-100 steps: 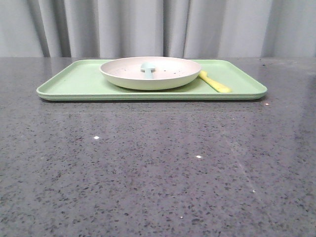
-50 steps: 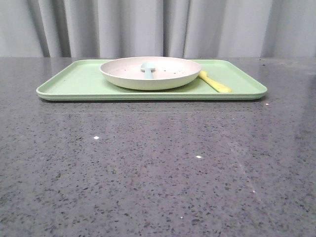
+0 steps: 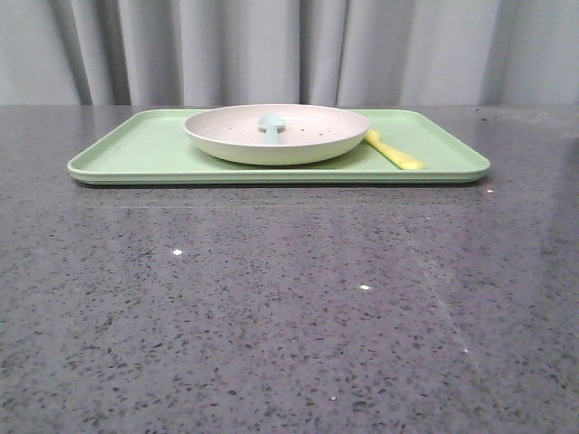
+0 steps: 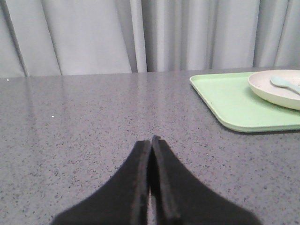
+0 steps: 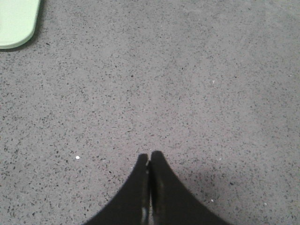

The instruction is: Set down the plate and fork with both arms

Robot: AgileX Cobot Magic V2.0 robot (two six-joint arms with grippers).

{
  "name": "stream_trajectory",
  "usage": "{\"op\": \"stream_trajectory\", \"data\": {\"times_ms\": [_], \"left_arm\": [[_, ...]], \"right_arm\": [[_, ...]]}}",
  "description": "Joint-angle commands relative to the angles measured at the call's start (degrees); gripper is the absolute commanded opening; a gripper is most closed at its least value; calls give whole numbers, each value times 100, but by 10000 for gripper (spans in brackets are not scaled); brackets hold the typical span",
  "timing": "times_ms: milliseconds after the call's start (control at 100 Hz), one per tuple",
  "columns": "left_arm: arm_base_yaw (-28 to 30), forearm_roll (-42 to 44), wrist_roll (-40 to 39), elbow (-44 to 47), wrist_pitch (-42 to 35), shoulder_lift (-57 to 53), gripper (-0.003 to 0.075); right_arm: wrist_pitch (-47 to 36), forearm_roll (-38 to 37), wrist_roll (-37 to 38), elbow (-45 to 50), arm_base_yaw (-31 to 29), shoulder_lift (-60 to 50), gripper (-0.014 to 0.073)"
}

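The cream-white speckled plate [image 3: 276,133] sits on the light-green tray [image 3: 136,149] at the far side of the table, with a pale blue spoon [image 3: 271,125] lying in it. The yellow fork [image 3: 394,151] lies on the tray just right of the plate. Neither arm shows in the front view. My left gripper [image 4: 151,139] is shut and empty over bare tabletop, with the tray [image 4: 225,101] and the plate [image 4: 276,89] off to its side. My right gripper [image 5: 150,155] is shut and empty over bare tabletop; one tray corner [image 5: 16,21] shows in that view, the fork does not.
The table is dark grey speckled stone [image 3: 289,307]. A grey curtain [image 3: 271,50] hangs along its far edge.
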Motion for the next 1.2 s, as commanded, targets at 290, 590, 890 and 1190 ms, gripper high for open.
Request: {"op": "stream_trajectory", "data": {"times_ms": [290, 590, 890, 1190], "left_arm": [[-19, 98, -63, 13, -595, -188, -20], [-19, 133, -63, 204, -926, -188, -20], [-19, 133, -63, 204, -926, -188, -20], [-19, 133, -63, 204, -926, -188, -20]], "right_arm": [[-270, -231, -12, -129, -36, 43, -68], [-270, -231, -12, -129, -36, 43, -68], [-270, -231, -12, -129, -36, 43, -68], [-270, -231, -12, -129, -36, 43, -68]]}}
